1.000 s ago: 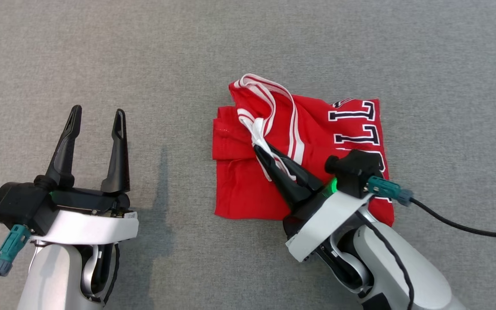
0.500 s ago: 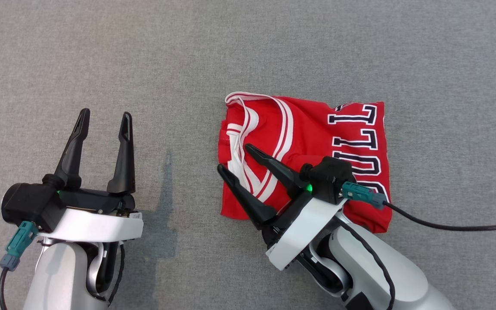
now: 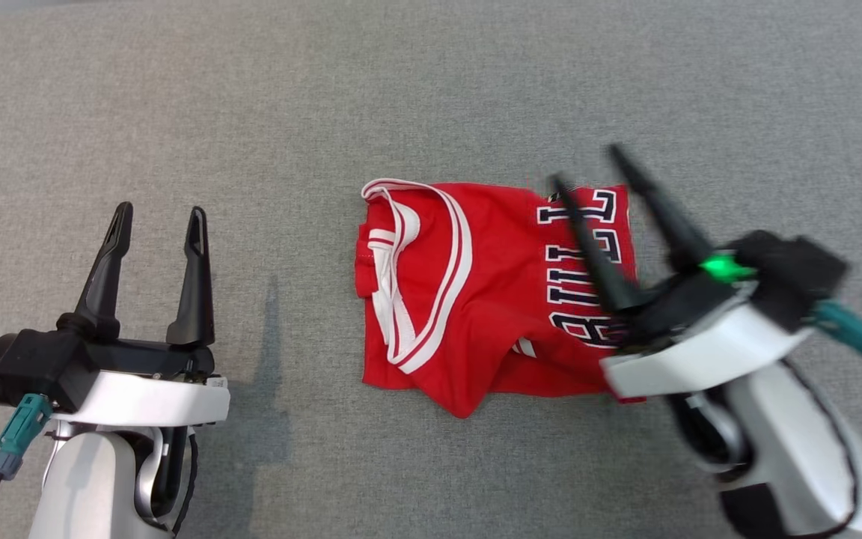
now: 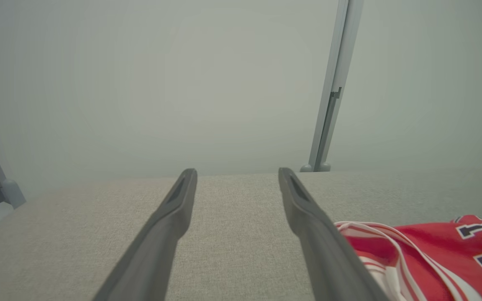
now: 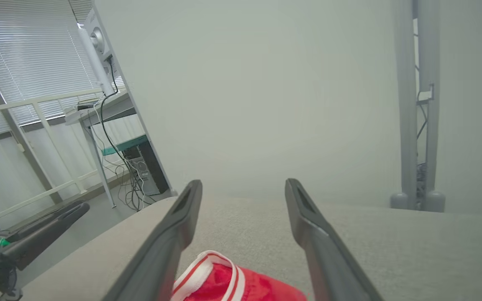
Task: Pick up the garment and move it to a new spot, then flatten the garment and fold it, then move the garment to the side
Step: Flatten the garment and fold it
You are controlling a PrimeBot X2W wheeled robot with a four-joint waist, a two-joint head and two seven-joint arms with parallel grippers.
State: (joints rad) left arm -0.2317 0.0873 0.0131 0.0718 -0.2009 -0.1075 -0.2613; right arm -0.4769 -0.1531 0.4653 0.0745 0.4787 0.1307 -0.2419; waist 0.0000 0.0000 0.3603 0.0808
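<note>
Lets go of the garment with the right gripper: clamped on the striped trim a second ago, now spread wide and empty. Swings off rightward, blurred, over the lettering. Leaves the lifted trim dropped flat, a corner poking out below.

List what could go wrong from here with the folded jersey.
1. The open right hand hangs over the lettered edge of the jersey; a finger could snag the cloth and spoil the fold.
2. A loose corner pokes out below; a one-sided pinch may let the layers slide apart.
</note>
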